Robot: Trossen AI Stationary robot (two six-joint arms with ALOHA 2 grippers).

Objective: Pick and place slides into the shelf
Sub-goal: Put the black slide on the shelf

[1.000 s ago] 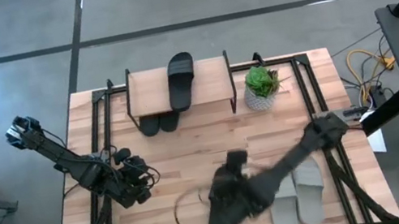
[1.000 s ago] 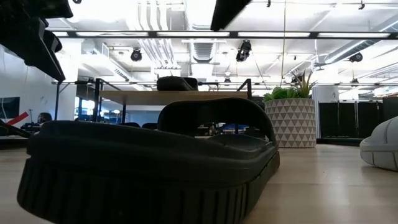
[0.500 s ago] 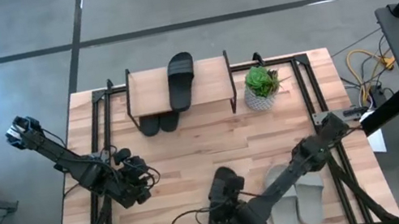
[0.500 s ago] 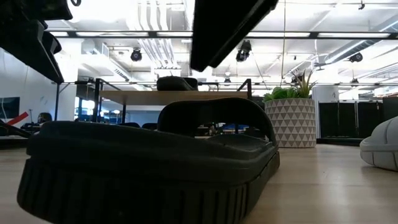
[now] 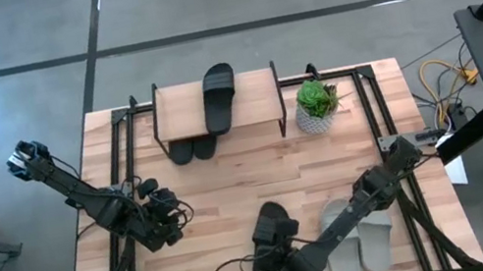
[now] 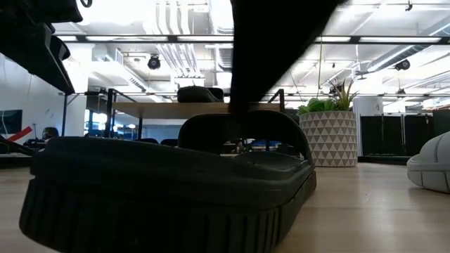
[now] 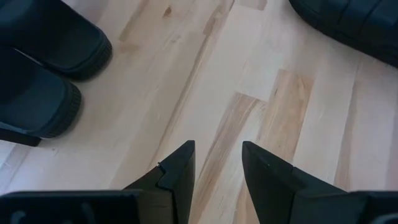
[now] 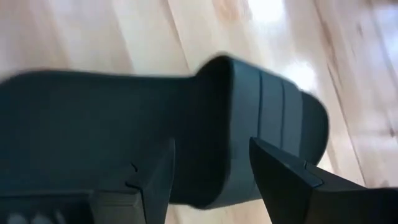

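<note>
the right gripper (image 5: 280, 270) hovers spread over the black slide (image 5: 270, 235) on the worktop (image 5: 231, 187), grasping nothing. closing off-centre could pinch only the strap and tip the slide. the left gripper (image 7: 217, 163) waits released at the left.

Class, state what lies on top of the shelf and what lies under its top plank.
One black slide lies on the shelf. Two black slide ends poke out beneath; the plank hides the rest.

You will find no text, label, brand, number or sign that can be read in any of these views. The black slide (image 6: 169, 190) at the near edge of the worktop (image 5: 231, 187) shows you only plain ribbed sole and strap, the slide (image 5: 219, 98) on the shelf (image 5: 182, 111) carries no visible mark, and the patterned plant pot (image 6: 329, 139) bears only a triangle pattern.
</note>
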